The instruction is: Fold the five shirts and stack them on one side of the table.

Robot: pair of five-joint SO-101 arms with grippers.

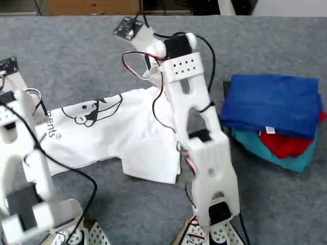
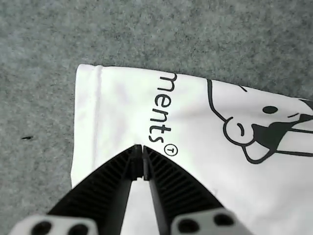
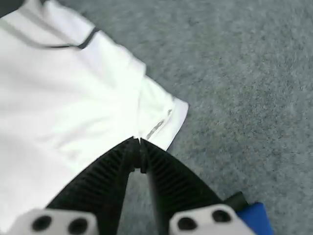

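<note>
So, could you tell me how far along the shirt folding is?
Done: the blue shirt, red shirt and teal shirt lie folded, stacked at one side. In hand: the white shirt lies folded in half lengthwise, both arms' jaws shut above it. Left: folding it further and stacking it.

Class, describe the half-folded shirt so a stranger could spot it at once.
On the grey table, look across from the folded pile of blue, red and teal shirts. The white shirt lies folded in half lengthwise, the only one with a black cartoon print.
</note>
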